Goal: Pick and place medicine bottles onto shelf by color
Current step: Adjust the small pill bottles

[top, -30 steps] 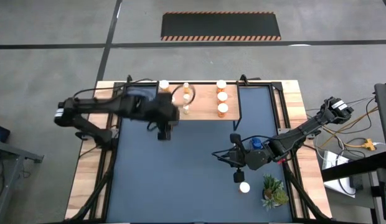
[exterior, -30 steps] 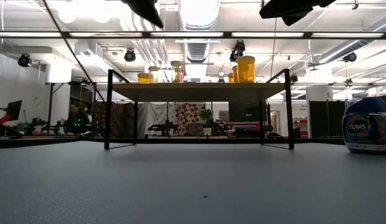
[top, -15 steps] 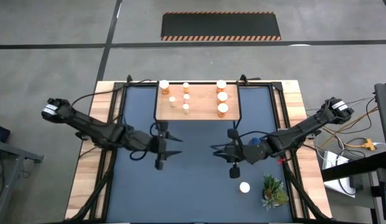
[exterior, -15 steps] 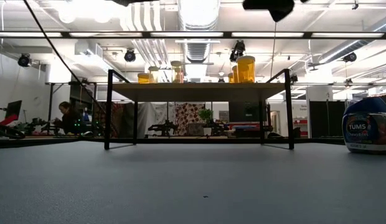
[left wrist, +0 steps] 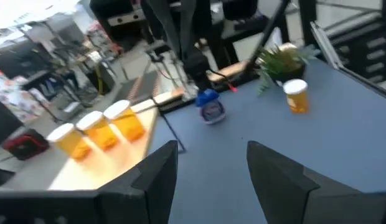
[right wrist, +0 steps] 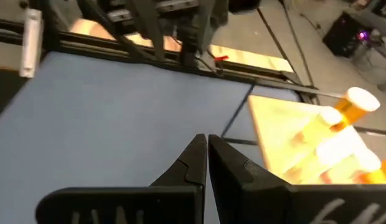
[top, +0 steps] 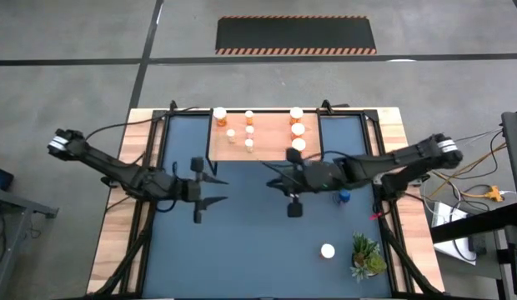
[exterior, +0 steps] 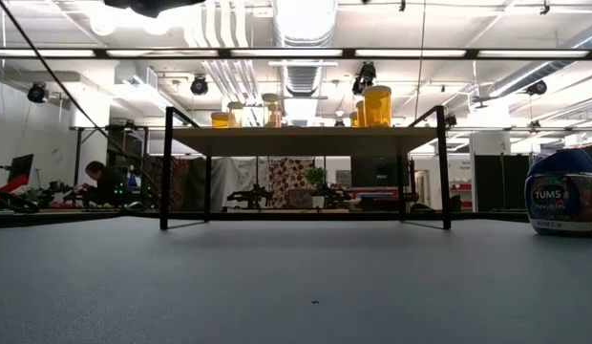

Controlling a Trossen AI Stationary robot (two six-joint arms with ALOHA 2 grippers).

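Both arms are hanging over the dark mat, neither carrying anything. The left gripper (top: 210,188) sits at about nine o'clock from the table's middle, fingers spread apart, nothing between them. The right gripper (top: 279,177) is near centre, just below the shelf (top: 271,137), fingers pressed together and empty.

The shelf at twelve o'clock already carries two groups: the small bottles (top: 239,131) on its left half, a column of three white-capped orange ones (top: 298,130) on its right. Two bottles remain on the mat. The blue bottle (top: 343,197) stands at roughly three o'clock, beside the right forearm and behind that gripper's tips. The orange bottle (top: 327,250) stands upright at about five o'clock, close to the green plant (top: 367,256), white cap facing up.

Here's what matters: both leftovers lie on the right side, so the right arm looks the nearer one, while the left would have to cross the whole mat. My guess is the right gripper will keep rising and swing left, over the shelf.
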